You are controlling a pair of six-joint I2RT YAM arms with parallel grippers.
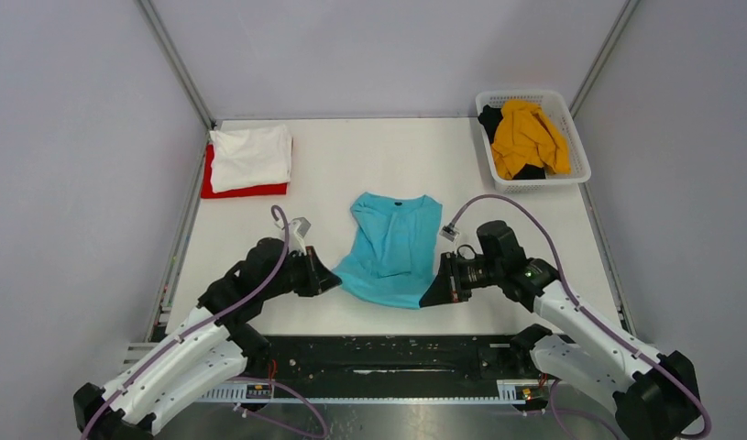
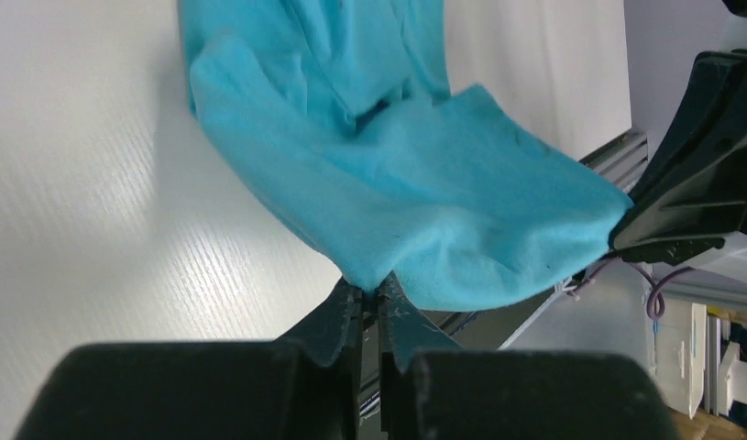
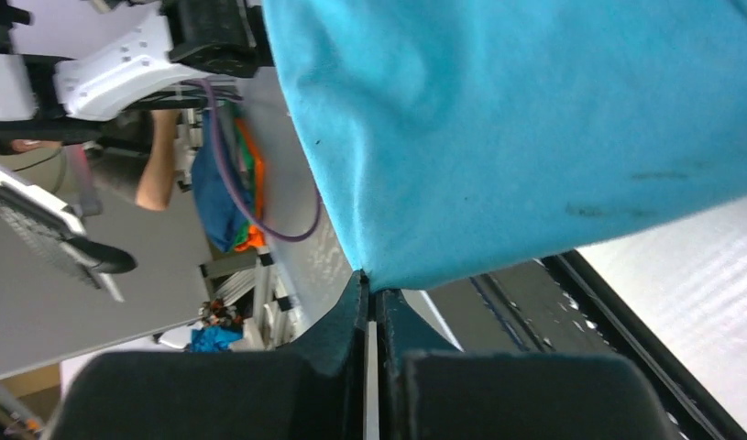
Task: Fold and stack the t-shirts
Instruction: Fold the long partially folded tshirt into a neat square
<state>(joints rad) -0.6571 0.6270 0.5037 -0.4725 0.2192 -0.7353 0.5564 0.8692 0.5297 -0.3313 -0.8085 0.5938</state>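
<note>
Teal shirt [image 1: 392, 247] at the middle of the counter [image 1: 351, 156], collar toward the top of the frame. Sags between two grips along its lower hem. Left jaws clenched on the lower-left hem corner; right jaws clenched on the lower-right one. Upper left of the frame: white shirt [image 1: 250, 156] folded atop a red shirt [image 1: 250, 191]. Upper right: basket [image 1: 579, 156] with a yellow shirt [image 1: 527, 137] over what looks like a black shirt [image 1: 490, 119], mostly hidden.

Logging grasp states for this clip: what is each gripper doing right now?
Left gripper: shut on the teal t-shirt.
Right gripper: shut on the teal t-shirt.
</note>
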